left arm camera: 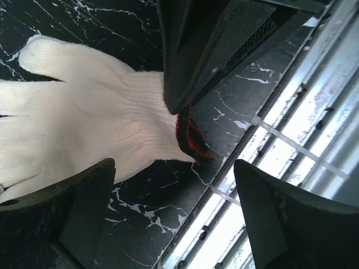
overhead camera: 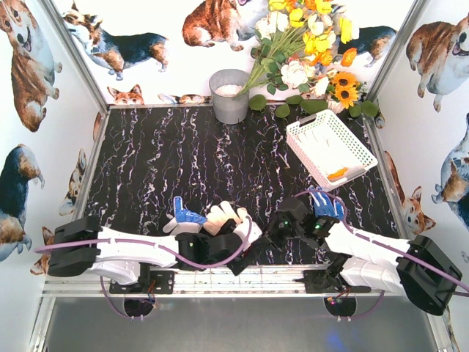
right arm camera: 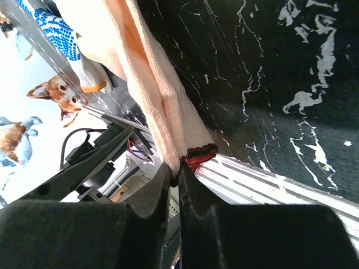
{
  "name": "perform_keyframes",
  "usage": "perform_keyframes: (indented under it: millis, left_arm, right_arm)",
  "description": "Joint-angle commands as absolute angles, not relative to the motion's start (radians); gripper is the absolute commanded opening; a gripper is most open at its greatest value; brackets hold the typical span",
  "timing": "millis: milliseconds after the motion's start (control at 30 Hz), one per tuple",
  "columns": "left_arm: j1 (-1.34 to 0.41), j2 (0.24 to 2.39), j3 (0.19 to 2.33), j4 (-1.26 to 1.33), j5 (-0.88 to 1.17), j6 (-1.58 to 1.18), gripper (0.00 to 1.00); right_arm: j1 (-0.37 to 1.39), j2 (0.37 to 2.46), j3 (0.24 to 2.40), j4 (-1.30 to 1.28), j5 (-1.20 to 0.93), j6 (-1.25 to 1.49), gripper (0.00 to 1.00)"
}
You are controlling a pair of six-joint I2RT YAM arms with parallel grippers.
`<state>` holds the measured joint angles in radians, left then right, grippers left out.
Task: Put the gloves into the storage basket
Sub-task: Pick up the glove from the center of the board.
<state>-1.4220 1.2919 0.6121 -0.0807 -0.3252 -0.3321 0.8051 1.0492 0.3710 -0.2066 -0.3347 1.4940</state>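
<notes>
A white knit glove (overhead camera: 227, 218) (left arm camera: 84, 123) with a red-and-black cuff lies near the table's front edge. My right gripper (right arm camera: 179, 171) (overhead camera: 258, 236) is shut on that cuff, and the glove (right arm camera: 162, 106) hangs from its jaws. My left gripper (left arm camera: 174, 193) (overhead camera: 238, 254) stands open just beside the cuff, holding nothing. A blue-dotted glove (overhead camera: 185, 215) (right arm camera: 56, 28) with an orange cuff lies left of the white one. Another blue-dotted glove (overhead camera: 327, 202) sits by the right arm. The white storage basket (overhead camera: 322, 132) stands at the back right with something orange (overhead camera: 338, 173) inside.
A grey metal bucket (overhead camera: 229, 95) stands at the back centre. Flowers (overhead camera: 308, 44) lean over the back right corner next to the basket. The metal rail (left arm camera: 291, 145) of the table's front edge runs right under both grippers.
</notes>
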Motion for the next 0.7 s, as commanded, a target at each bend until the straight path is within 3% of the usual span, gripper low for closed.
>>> perform_keyframes:
  millis: [0, 500, 667]
  left_arm:
    - [-1.436, 1.343, 0.666, -0.084, -0.429, -0.307, 0.81]
    - [-1.436, 1.517, 0.722, 0.002, -0.551, -0.286, 0.77]
    - [-1.436, 1.569, 0.743, 0.000, -0.631, -0.306, 0.63]
  right_arm:
    - [0.811, 1.065, 0.430, -0.142, -0.312, 1.556, 0.00]
    - [0.810, 1.009, 0.390, -0.079, -0.277, 1.672, 0.00]
    - [0.810, 0.993, 0.382, -0.083, -0.273, 1.672, 0.00]
